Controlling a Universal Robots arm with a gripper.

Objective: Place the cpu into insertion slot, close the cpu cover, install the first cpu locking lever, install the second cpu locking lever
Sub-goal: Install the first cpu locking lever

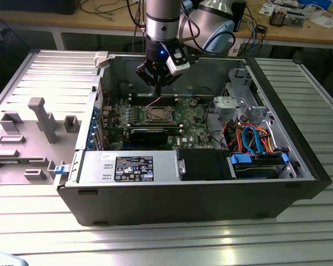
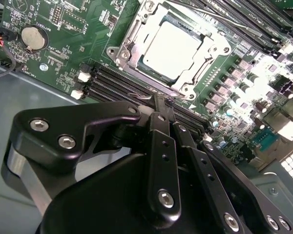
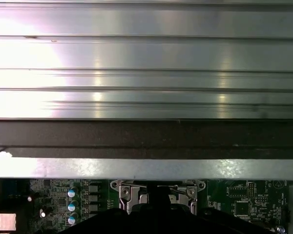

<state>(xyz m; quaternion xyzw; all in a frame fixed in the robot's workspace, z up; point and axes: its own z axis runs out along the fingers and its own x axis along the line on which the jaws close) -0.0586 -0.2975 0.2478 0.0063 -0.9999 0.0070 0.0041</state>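
An open computer case [image 1: 299, 160] is laid on its side on a ribbed metal table [image 1: 172, 244]. A green motherboard [image 1: 191, 119] is mounted on the case floor, towards the far wall. A long black card [image 1: 149, 134] is set across the board's near edge. A labelled silver power supply [image 1: 127, 166] is seated along the case's near wall, and beside it, towards the exterior view's right, a black box [image 1: 205, 165] is fitted. Orange and blue cables [image 1: 252, 138] are bundled in the near right corner. A round coin battery [image 2: 31, 37] is seen on the board in the second wrist view. A grey plastic panel [image 1: 28, 141] is laid on the table by the case's left side.
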